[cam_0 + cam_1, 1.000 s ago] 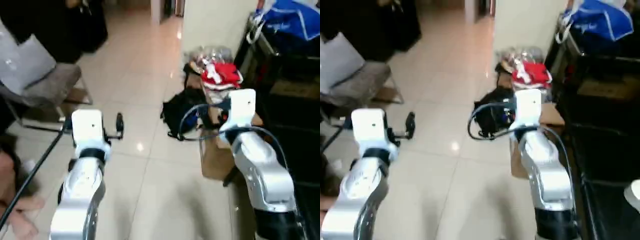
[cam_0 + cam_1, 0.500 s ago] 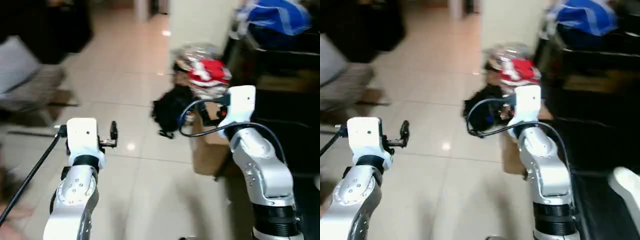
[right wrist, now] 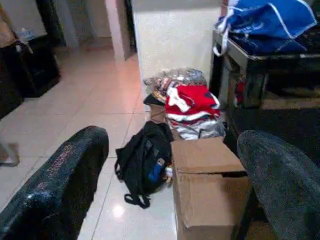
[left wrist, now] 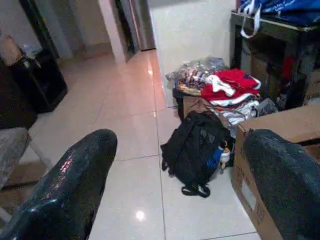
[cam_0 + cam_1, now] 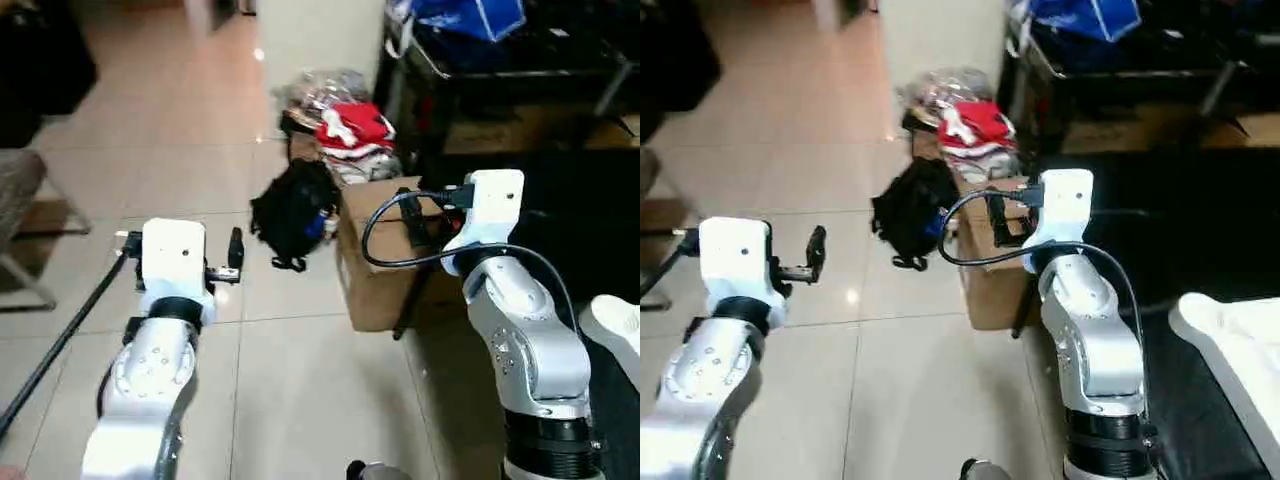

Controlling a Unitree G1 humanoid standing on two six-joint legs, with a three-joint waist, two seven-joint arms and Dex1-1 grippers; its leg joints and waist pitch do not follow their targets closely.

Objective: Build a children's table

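A white plastic piece (image 5: 1230,345) of the children's table lies on a dark mat (image 5: 1200,230) at the right edge of the head views; only its rounded corner shows. Both silver forearms are raised in front of me, well above the tiled floor. My left gripper (image 4: 180,142) is open with nothing between its black fingers (image 4: 65,185). My right gripper (image 3: 172,137) is also open and empty, held over the near end of a cardboard box (image 5: 375,270). Neither gripper touches the white piece.
A black backpack (image 5: 295,210) leans on the box's left side, and a pile of red and white clothes (image 5: 350,130) lies behind it. A dark shelf with a blue bag (image 5: 465,15) stands at the back right. A chair (image 5: 15,200) is at the left edge.
The whole picture has swung to the right, bringing the white piece and dark mat into view. Both arms keep their pose and both grippers stay open.
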